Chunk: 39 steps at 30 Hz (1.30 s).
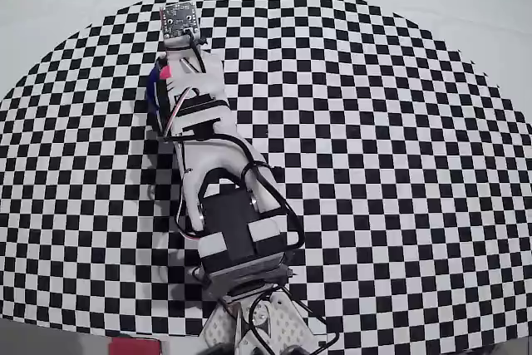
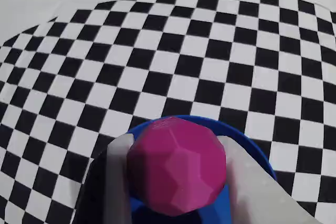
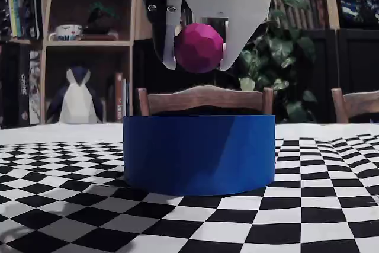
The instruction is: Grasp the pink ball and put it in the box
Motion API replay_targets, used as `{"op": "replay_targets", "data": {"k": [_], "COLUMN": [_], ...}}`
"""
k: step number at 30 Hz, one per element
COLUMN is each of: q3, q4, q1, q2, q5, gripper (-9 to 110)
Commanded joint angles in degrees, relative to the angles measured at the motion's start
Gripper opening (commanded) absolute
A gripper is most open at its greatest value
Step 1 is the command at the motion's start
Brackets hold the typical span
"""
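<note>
A faceted, magenta-pink ball point(image 3: 199, 48) hangs in mid-air, pinched between the two white fingers point(image 2: 118, 182) of the gripper point(image 3: 199, 57), one finger pressed to each side; in the fixed view it sits directly above the open round blue box point(image 3: 199, 153), clear of the rim; overhead, the white arm point(image 1: 218, 174) stretches out across the checkered cloth point(image 1: 399, 164), its wrist covering the box.

1 pink ball point(image 3: 198, 48), 1 blue box point(image 3: 199, 153).
</note>
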Motion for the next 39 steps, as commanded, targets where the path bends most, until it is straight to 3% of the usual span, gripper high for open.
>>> {"op": "replay_targets", "data": {"k": [1, 39], "q3": [0.0, 1.5], "q4": [-1.4, -2.0], "q1": [-0.1, 0.0], "q2": [1.2, -2.4], "q5": [-0.4, -0.4], "gripper": [0, 0]}}
